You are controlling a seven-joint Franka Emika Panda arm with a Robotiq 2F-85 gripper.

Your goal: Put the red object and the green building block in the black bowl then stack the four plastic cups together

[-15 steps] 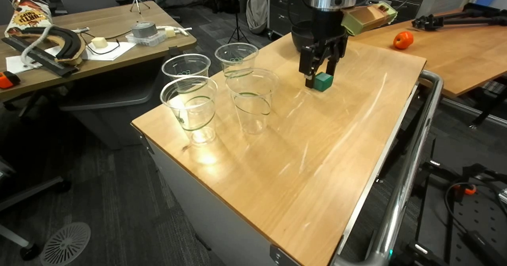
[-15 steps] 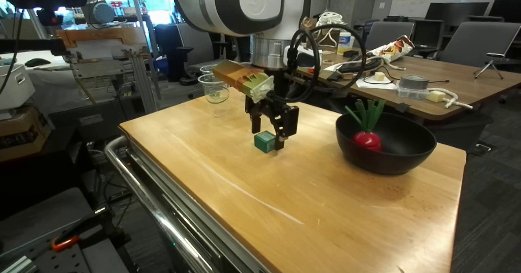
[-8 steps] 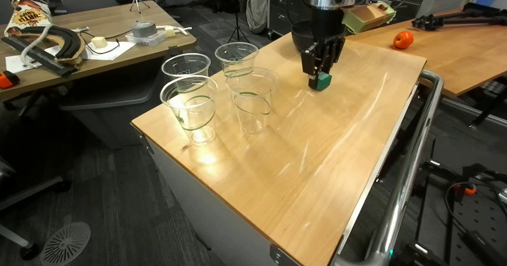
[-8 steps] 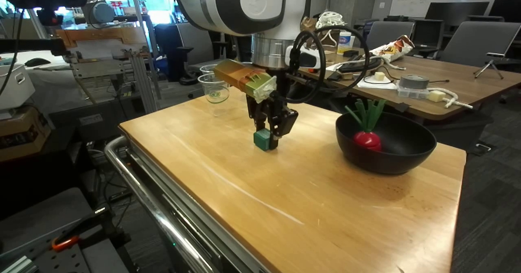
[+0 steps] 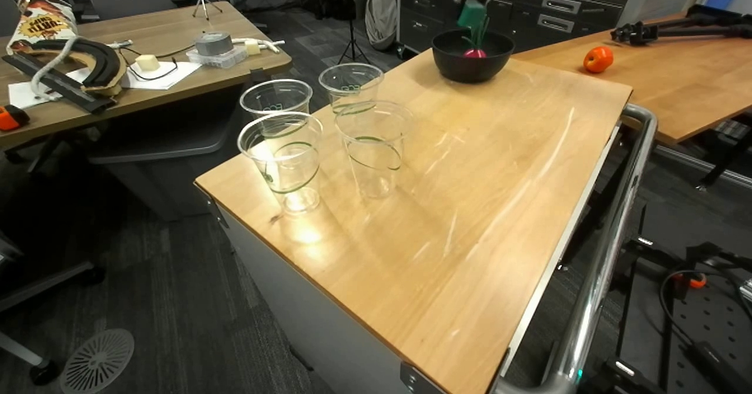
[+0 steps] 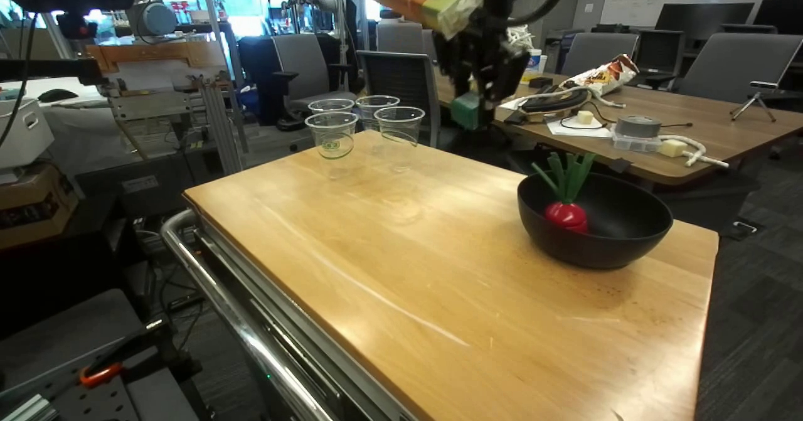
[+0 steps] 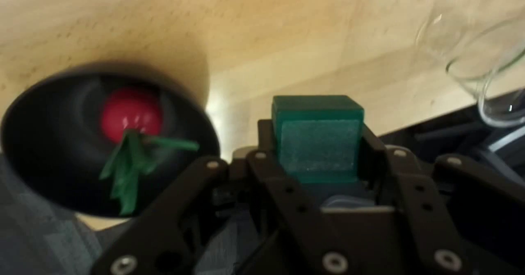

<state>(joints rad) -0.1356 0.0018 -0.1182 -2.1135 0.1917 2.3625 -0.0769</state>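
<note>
Green and small, the block (image 6: 465, 111) is up in the air. The black tool (image 7: 318, 139) has it pinched, with one finger on each side. The block is higher than the black bowl (image 6: 596, 253), and in the wrist view the bowl is over to the left of it. None of the block is right above the bowl.

The bowl sits on the wooden bench (image 5: 470, 218), near one end. Inside the bowl is the red toy (image 6: 566, 216). It is round and shiny, and its green leaves poke up past the rim.

Four clear cups (image 5: 376, 171) stand on the same bench, well apart from the bowl. They are all the right way up and close together, two and two, and green lines go around them. Some cups are partly behind others, so I can't tell which ones touch.

A shiny metal rail (image 5: 612, 235) runs along one side of the bench. Near it is a second bench (image 5: 675, 88), and an orange-red ball (image 5: 598, 59) sits on that. On a darker bench (image 5: 138, 27) is a snack bag (image 5: 44, 24).
</note>
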